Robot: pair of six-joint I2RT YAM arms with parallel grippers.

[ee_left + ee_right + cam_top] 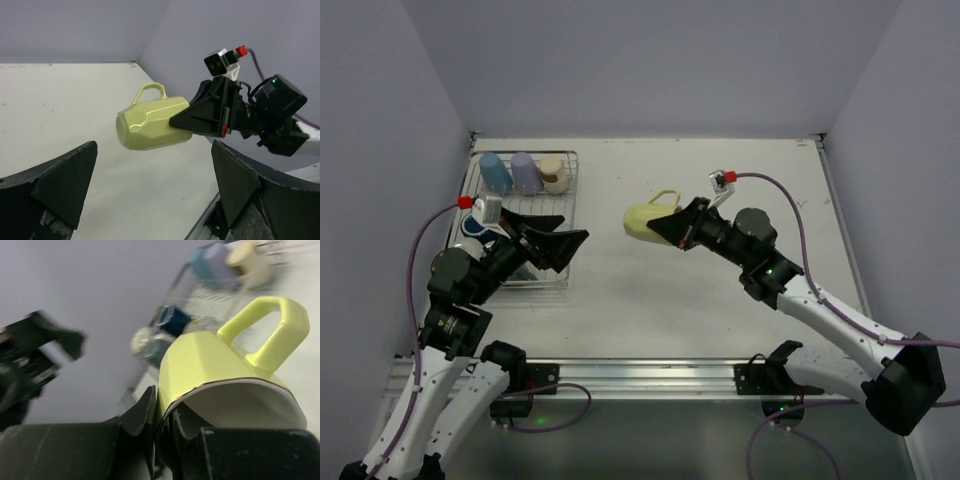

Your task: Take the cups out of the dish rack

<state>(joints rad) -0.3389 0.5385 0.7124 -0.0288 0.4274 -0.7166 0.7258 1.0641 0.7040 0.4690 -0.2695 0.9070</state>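
— Between the tips of the right pincer (672, 228)?
— A pale yellow-green mug (645, 220), clamped by its rim, lying sideways off the table (720, 330).
— And the left pincer (573, 228)?
— Spread wide, holding nothing, at the dish rack (570, 175) edge. Beyond it stand a light blue cup (494, 172), a lavender cup (525, 172) and a beige cup (554, 173).

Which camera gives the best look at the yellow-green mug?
Left wrist: the yellow-green mug shows whole, side-on, handle up, its rim pinched by the right gripper. Top external shows it small from above; right wrist shows it cropped, very close.
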